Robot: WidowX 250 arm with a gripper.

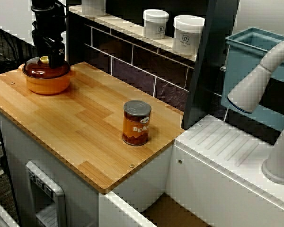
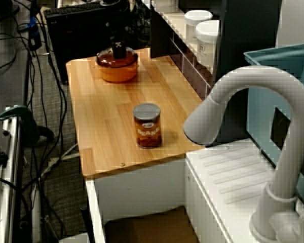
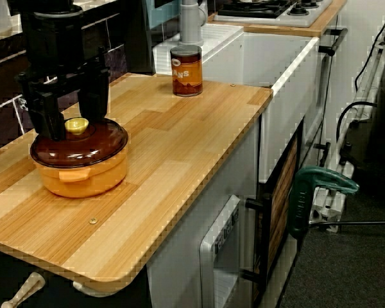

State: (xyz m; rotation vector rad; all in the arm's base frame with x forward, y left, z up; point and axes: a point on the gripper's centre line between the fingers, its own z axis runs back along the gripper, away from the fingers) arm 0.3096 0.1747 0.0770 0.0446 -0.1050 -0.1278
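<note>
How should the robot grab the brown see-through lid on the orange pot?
By the small yellow knob at the centre of the brown see-through lid, coming straight down from above. The lid lies flat on the round orange pot, so the raised knob is probably the only part the open black gripper can close around.
</note>
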